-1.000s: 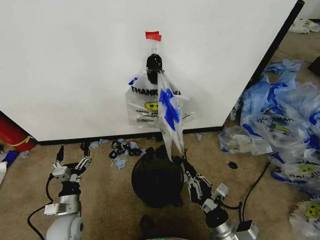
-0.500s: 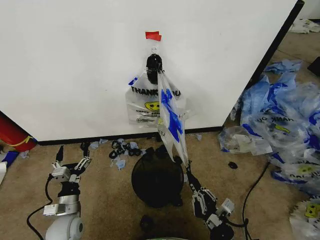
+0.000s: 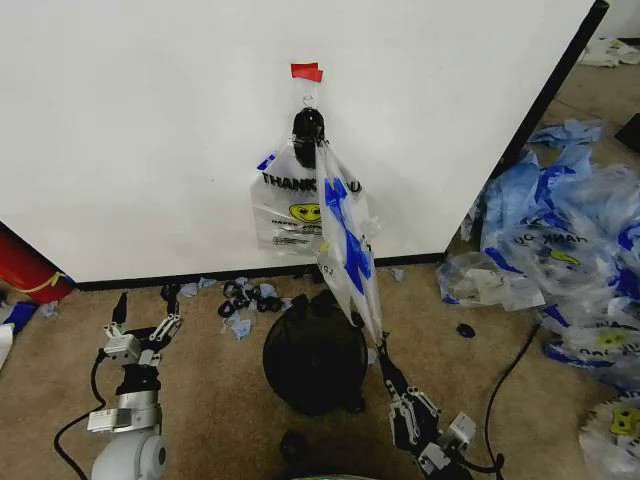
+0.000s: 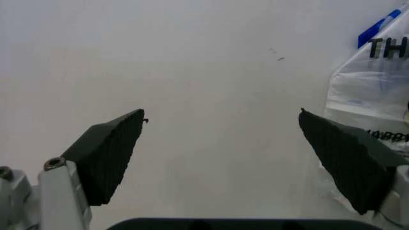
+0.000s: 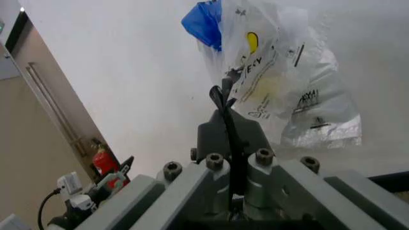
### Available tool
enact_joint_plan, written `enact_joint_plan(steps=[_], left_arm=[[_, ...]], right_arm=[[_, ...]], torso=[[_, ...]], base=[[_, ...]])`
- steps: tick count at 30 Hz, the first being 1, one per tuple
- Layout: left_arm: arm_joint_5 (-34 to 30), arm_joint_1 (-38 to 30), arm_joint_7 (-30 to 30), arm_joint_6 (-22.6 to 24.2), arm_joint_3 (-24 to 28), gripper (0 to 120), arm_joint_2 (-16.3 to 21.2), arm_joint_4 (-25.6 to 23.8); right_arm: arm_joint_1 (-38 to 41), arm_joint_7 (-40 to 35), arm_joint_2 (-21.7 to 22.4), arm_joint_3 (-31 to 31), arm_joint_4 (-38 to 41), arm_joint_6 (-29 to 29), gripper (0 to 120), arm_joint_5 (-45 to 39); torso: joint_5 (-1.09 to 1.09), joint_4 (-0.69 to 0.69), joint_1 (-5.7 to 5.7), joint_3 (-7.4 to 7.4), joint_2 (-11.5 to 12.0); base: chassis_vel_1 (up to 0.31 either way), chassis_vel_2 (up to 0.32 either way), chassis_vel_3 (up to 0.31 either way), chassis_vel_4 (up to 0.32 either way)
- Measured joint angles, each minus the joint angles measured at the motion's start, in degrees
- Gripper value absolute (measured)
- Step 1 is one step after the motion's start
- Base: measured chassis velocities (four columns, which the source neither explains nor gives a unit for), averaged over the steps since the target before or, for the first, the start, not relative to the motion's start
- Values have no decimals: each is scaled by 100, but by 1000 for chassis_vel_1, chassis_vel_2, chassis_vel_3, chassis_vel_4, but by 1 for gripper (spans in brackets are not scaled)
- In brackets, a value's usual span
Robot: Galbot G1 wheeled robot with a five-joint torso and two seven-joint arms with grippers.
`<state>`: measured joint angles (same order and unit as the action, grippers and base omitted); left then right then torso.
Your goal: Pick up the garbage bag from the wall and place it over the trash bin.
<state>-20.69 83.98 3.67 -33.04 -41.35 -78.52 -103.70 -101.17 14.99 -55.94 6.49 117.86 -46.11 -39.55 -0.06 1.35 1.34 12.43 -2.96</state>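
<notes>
Clear plastic garbage bag (image 3: 345, 235) hangs off the wall (image 3: 150, 120) hook at frame centre, stretched down over the trash bin (image 3: 315, 358). Right gripper (image 3: 383, 362), lower right, pinches its bottom edge. Left gripper (image 3: 143, 320) sits lower left, jaws spread wide.

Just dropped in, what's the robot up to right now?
The right gripper is shut on the lower end of a garbage bag and has drawn it back and down from the wall, so it stretches out taut above the trash bin. The bag's top is still caught at the hook, where more bags hang. The left gripper waits open, on the left well above the floor, facing the wall.
</notes>
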Motion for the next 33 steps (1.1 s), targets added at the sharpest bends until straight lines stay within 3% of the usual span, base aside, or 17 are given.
enact_joint_plan(steps=[19,33], left_arm=[[15,-43,0,1,16,96,-4,118],[76,31,10,18,47,96,-88,-89]], right_arm=[[-138,126,-122,24,-181,-114,0,63],[1336,-481,170,-443,-266,352,0,-3]], torso=[[0,0,0,0,0],[1,-1,0,1,0]], base=[[0,0,0,0],[0,0,0,0]])
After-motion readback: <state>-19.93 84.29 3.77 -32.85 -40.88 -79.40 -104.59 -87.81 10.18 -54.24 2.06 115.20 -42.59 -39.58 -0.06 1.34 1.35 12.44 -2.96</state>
